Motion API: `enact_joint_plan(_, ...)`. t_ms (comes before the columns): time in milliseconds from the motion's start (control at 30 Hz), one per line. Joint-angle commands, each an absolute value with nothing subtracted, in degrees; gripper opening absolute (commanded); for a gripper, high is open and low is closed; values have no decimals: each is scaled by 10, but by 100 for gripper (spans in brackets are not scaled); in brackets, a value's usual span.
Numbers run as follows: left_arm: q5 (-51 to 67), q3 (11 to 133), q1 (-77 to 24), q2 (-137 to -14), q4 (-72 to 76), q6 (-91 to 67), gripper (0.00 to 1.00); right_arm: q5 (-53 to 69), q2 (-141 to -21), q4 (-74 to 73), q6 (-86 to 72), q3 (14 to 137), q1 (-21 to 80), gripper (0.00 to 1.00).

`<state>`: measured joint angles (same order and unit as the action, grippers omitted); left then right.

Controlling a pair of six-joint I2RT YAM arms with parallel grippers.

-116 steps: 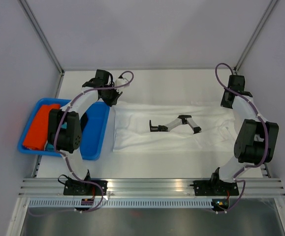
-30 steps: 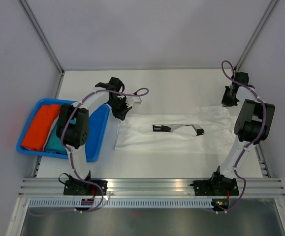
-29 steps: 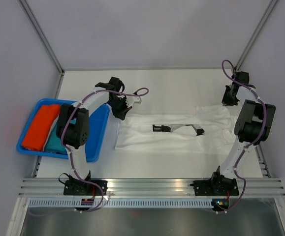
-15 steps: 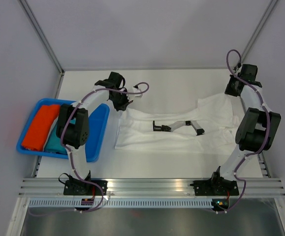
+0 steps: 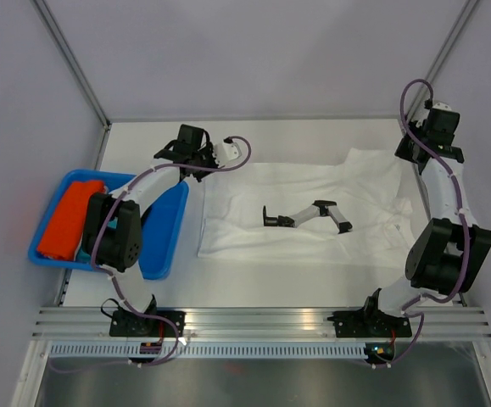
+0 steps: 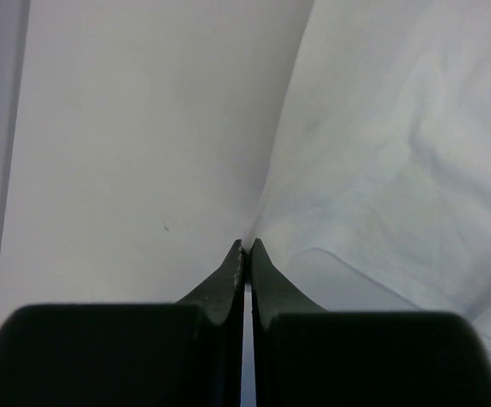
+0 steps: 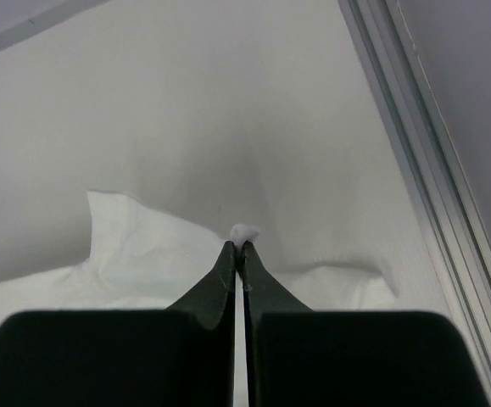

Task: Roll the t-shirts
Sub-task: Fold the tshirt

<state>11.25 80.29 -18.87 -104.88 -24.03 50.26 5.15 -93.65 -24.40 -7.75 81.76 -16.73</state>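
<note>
Softly rumpled white t-shirt, left tool, right tool, each clenched on thin cloth edge

Enclosure: plain pale lilac-grey wall panels on three sides, with slim aluminium corner posts at back left and back right. Flat matte white worktop, evenly lit, soft shadows only. A ribbed aluminium rail runs along the near edge, with a perforated white strip just below it and a glossy grey panel under that. Another aluminium edge rail borders the worktop's right side.
</note>
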Motion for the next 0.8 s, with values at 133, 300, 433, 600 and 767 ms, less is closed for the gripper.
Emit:
enact_joint_plan(133, 155, 675, -193, -958, -190, 539, 2, -25, -811, -271, -125, 667, -171, 0)
enact_joint_plan(300, 185, 629, -194, -931, -207, 557, 2, -66, -754, -273, -131, 622, -183, 0)
enact_joint_plan(433, 208, 606, -199, -917, -219, 567, 2, -73, -726, -283, -133, 609, -186, 0)
enact_joint_plan(600, 201, 591, -199, -914, -228, 596, 2, -76, -713, -300, -137, 599, -187, 0)
enact_joint_plan(767, 196, 594, -205, -906, -261, 620, 2, -104, -707, -320, -134, 603, -187, 0)
